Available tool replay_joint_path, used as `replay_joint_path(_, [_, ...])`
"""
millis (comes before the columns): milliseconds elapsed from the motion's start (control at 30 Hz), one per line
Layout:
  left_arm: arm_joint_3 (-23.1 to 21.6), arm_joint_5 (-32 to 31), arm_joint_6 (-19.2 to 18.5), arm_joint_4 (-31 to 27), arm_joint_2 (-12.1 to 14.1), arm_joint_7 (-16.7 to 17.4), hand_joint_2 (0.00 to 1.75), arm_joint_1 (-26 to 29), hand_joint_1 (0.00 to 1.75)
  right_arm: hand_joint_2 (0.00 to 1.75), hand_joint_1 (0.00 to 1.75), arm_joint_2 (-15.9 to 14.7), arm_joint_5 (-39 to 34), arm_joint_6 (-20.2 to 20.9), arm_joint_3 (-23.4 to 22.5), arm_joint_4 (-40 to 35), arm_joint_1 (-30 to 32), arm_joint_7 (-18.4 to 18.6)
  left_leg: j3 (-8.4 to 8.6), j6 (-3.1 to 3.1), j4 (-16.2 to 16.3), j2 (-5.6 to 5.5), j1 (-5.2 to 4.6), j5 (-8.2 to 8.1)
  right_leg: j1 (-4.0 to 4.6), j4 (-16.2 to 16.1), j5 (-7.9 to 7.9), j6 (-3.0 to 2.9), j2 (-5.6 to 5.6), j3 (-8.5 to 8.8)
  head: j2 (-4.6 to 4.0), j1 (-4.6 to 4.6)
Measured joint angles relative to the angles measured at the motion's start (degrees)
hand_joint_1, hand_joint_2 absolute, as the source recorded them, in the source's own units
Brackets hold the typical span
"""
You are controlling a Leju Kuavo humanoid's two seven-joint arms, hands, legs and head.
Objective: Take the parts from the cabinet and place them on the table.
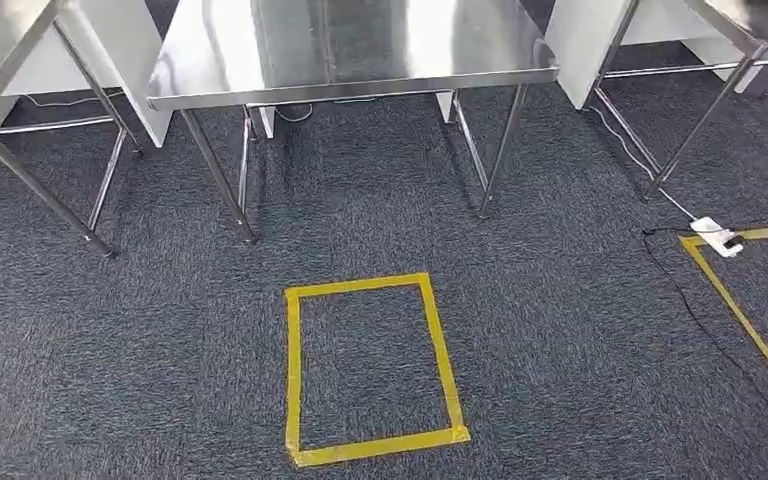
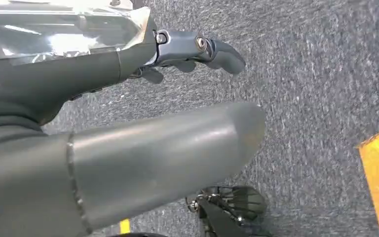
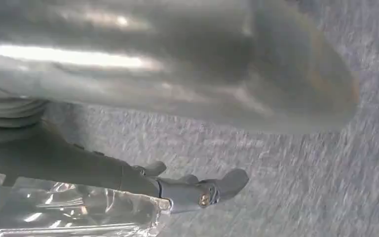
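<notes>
Left hand is open and empty, with clear plastic wrapped behind its fingers. Three steel tables stand on grey carpet; one complete yellow tape rectangle lies ahead. Right hand likewise is open and empty.

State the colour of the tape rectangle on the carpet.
Yellow. The tape rectangle on the carpet shows best in the head view.
</notes>
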Motion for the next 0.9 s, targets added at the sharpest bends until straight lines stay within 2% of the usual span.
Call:
replay_joint_path(33, [0.0, 0.02, 0.0, 0.0, -0.04, 0.0, 0.0, 0.05, 0.0, 0.0, 0.0, -0.02, 0.0, 0.0, 0.05, 0.0, 0.01, -0.02, -0.03, 0.23, -0.36, 0.05, -0.04, 0.54, 0.03, -0.15, 0.43, 0.27, 0.01, -0.06, 0.0, -0.17])
replay_joint_path(67, [0.0, 0.04, 0.0, 0.02, -0.2, 0.0, 0.0, 0.01, 0.0, 0.0, 0.0, -0.07, 0.02, 0.0, 0.07, 0.0, 0.04, -0.02, 0.2, 0.47, -2.09, 0.36, 0.76, 1.29, 0.42, 0.22, -0.03, 0.37, 0.0, -0.51, 0.0, 0.0])
replay_joint_path(100, [0.0, 0.09, 0.0, 0.02, -0.22, 0.0, 0.0, -0.09, 0.0, 0.0, 0.0, -0.15, 0.02, 0.0, 0.09, 0.0, 0.01, -0.04, -0.2, -0.01, -2.1, 0.55, 0.76, 1.82, 0.34, 1.5, -1.5, 0.3, 0.05, -1.46, 0.0, 0.07])
replay_joint_path(133, [0.0, 0.11, 0.02, 0.02, -0.26, -0.02, 0.0, -0.12, 0.0, 0.0, 0.0, -0.22, 0.02, 0.0, 0.18, 0.0, -0.01, -0.04, -0.85, 0.23, -2.12, 0.49, 0.78, 1.98, 0.31, 4.61, -3.92, -0.08, 0.05, -2.74, 0.0, 0.22])
replay_joint_path(167, [0.0, 0.11, 0.0, 0.02, -0.33, -0.13, 0.0, -0.06, 0.0, 0.0, 0.0, -0.26, 0.02, 0.0, 0.24, 0.0, 0.01, -0.07, -1.5, 0.16, -2.03, 0.56, 0.79, 2.3, -0.02, 9.19, -6.5, -0.26, 0.05, -4.36, 0.0, 0.24])
replay_joint_path(200, [0.0, 0.11, 0.0, 0.04, -0.42, -0.28, 0.0, 0.0, 0.0, 0.0, 0.0, -0.37, 0.02, 0.02, 0.29, 0.0, 0.01, -0.09, -2.06, -0.03, -2.0, 0.71, 0.78, 2.68, -0.25, 14.0, -8.65, -0.17, 0.04, -6.0, 0.0, 0.11])
replay_joint_path(233, [0.0, 0.15, 0.07, 0.04, -0.46, -0.52, 0.0, 0.03, 0.0, 0.0, 0.0, -0.39, 0.02, 0.02, 0.29, 0.0, 0.06, -0.11, -2.66, -0.21, -1.93, 0.86, 0.8, 3.14, -0.47, 17.82, -9.42, 0.41, 0.04, -7.05, 0.0, 0.29])
replay_joint_path(267, [0.02, 0.26, 0.13, 0.04, -0.48, -0.72, 0.0, 0.03, 0.0, 0.0, 0.0, -0.46, 0.02, 0.02, 0.29, 0.0, 0.09, -0.11, -3.17, -0.36, -1.85, 1.01, 0.89, 3.49, -0.68, 18.78, -8.76, 1.19, 0.03, -6.87, 0.0, 0.37])
replay_joint_path(300, [0.02, 0.28, 0.28, 0.07, -0.64, -0.89, 0.0, 0.03, 0.0, 0.0, 0.0, -0.59, 0.02, 0.02, 0.29, 0.0, 0.07, -0.11, -3.79, -0.62, -1.61, 1.06, 1.0, 3.83, -0.97, 17.04, -6.79, 2.29, 0.02, -5.29, 0.0, 0.39])
replay_joint_path(333, [0.04, 0.28, 0.41, 0.07, -0.7, -1.03, 0.0, 0.02, 0.0, 0.0, 0.0, -0.72, 0.04, 0.02, 0.31, 0.0, 0.08, -0.11, -4.39, -0.87, -1.23, 1.09, 1.14, 4.03, -1.21, 13.18, -4.8, 3.14, 0.01, -2.72, 0.0, 0.35])
replay_joint_path(367, [0.04, 0.28, 0.53, 0.07, -0.74, -1.11, 0.0, 0.02, 0.0, 0.0, 0.0, -0.79, 0.09, 0.02, 0.33, 0.0, 0.04, -0.11, -4.99, -1.11, -0.68, 1.08, 1.3, 4.17, -1.5, 7.44, -3.32, 3.74, -0.02, 0.92, 0.0, 0.35])
replay_joint_path(400, [0.07, 0.28, 0.7, 0.05, -0.72, -1.18, 0.0, -0.03, 0.0, 0.0, 0.0, -0.74, 0.09, 0.02, 0.37, 0.0, -0.03, -0.11, -5.51, -1.39, -0.03, 1.1, 1.23, 4.26, -1.86, 1.84, -4.14, 3.59, -0.02, 4.01, 0.0, 0.35])
replay_joint_path(433, [0.11, 0.28, 0.81, 0.07, -0.72, -1.25, 0.0, -0.07, 0.0, 0.0, 0.0, -0.74, 0.15, 0.04, 0.42, 0.0, -0.15, -0.11, -6.25, -1.77, 0.56, 1.06, 1.06, 4.35, -1.05, -0.61, -5.09, 2.85, 0.16, 6.0, 0.0, 0.33])
replay_joint_path(467, [0.15, 0.28, 0.85, 0.07, -0.72, -1.29, 0.0, -0.04, 0.0, 0.0, 0.0, -0.76, 0.17, 0.04, 0.46, 0.0, -0.12, -0.11, -6.26, -2.2, 0.73, 1.09, 0.94, 4.64, -0.88, -0.45, -5.12, 2.65, 0.07, 5.17, 0.0, 0.13])
replay_joint_path(500, [0.2, 0.28, 0.92, 0.07, -0.72, -1.31, 0.0, -0.03, 0.0, 0.0, 0.0, -0.76, 0.17, 0.04, 0.5, 0.0, -0.03, -0.11, -6.33, -2.33, 0.83, 1.05, 0.97, 4.8, -0.99, -0.47, -5.09, 2.33, 0.07, 4.65, 0.0, 0.15])
replay_joint_path(533, [0.24, 0.28, 0.96, 0.07, -0.72, -1.31, 0.0, 0.01, 0.0, 0.0, 0.0, -0.74, 0.17, 0.04, 0.65, 0.0, 0.03, -0.11, -6.35, -2.61, 0.78, 1.05, 1.12, 4.99, -0.98, -0.36, -5.06, 1.81, 0.04, 4.56, 0.0, 0.07])
replay_joint_path(567, [0.3, 0.28, 0.98, 0.07, -0.68, -1.31, 0.0, 0.05, 0.0, 0.0, 0.0, -0.7, 0.17, 0.04, 0.79, 0.0, 0.07, -0.11, -6.61, -2.9, 0.98, 1.03, 1.33, 4.94, -1.73, -0.61, -4.67, 0.87, 0.01, 4.53, 0.0, 0.13])
replay_joint_path(600, [0.33, 0.28, 0.98, 0.07, -0.68, -1.31, 0.0, 0.07, 0.0, 0.0, 0.0, -0.72, 0.17, 0.04, 0.83, 0.0, -0.04, -0.17, -7.09, -3.52, 2.11, 0.78, 1.61, 3.26, -1.65, -0.62, -4.29, 0.13, -0.12, 4.25, 0.0, 0.13])
replay_joint_path(633, [0.35, 0.28, 1.01, 0.07, -0.7, -1.33, 0.0, 0.06, 0.0, 0.0, 0.0, -0.79, 0.13, 0.04, 0.85, 0.0, -0.03, -0.24, -8.16, -3.93, 5.02, 0.65, 1.79, 0.37, -1.6, -0.6, -3.96, -0.69, -0.18, 3.94, 0.0, -0.04])
replay_joint_path(700, [0.37, 0.28, 1.01, 0.07, -0.7, -1.33, 0.0, 0.09, 0.0, 0.0, 0.0, -0.83, 0.13, 0.04, 0.88, 0.0, 0.05, -0.37, -11.67, -4.64, 14.29, 0.62, 2.25, -4.93, -1.36, -0.51, -3.44, -1.25, -0.29, 3.53, 0.0, 0.02])
replay_joint_path(733, [0.37, 0.28, 1.01, 0.07, -0.72, -1.33, 0.0, 0.15, 0.0, 0.0, 0.0, -0.83, 0.13, 0.04, 0.88, 0.0, 0.09, -0.39, -12.91, -4.83, 17.93, 0.62, 2.45, -6.22, -1.27, -0.38, -3.19, -1.25, -0.3, 3.1, 0.0, 0.02])
replay_joint_path(767, [0.37, 0.28, 1.01, 0.07, -0.74, -1.33, 0.0, 0.22, 0.0, 0.0, 0.0, -0.83, 0.13, 0.04, 0.88, 0.0, 0.16, -0.39, -12.97, -4.92, 19.15, 0.63, 2.62, -6.0, -1.24, -0.22, -3.01, -1.13, -0.29, 2.77, 0.0, 0.04])
replay_joint_path(800, [0.37, 0.28, 1.01, 0.07, -0.74, -1.33, 0.0, 0.28, 0.0, 0.0, 0.0, -0.83, 0.11, 0.04, 0.88, 0.0, 0.23, -0.39, -11.49, -4.89, 17.28, 0.64, 2.75, -4.27, -1.21, -0.04, -2.94, -1.19, -0.28, 2.53, 0.0, -0.02])
replay_joint_path(833, [0.37, 0.28, 1.01, 0.07, -0.74, -1.33, 0.0, 0.29, 0.0, 0.0, 0.0, -0.81, 0.11, 0.04, 0.88, 0.0, 0.28, -0.39, -9.16, -4.76, 13.61, 0.64, 2.78, -2.14, -1.21, 0.08, -2.92, -1.16, -0.27, 2.45, 0.0, 0.0])
replay_joint_path(867, [0.37, 0.29, 1.01, 0.07, -0.72, -1.33, 0.0, 0.29, 0.0, 0.0, 0.0, -0.79, 0.11, 0.04, 0.88, 0.0, 0.28, -0.39, -5.88, -4.44, 8.03, 0.63, 2.77, 0.3, -1.18, 0.11, -2.91, -1.14, -0.24, 2.51, 0.0, -0.04])
replay_joint_path(900, [0.39, 0.31, 1.01, 0.07, -0.7, -1.33, 0.0, 0.27, 0.0, 0.0, 0.0, -0.74, 0.11, 0.04, 0.9, 0.0, 0.26, -0.39, -2.88, -3.81, 2.84, 0.4, 2.65, 1.77, -1.16, 0.09, -2.85, -1.04, -0.21, 2.56, 0.0, -0.04])
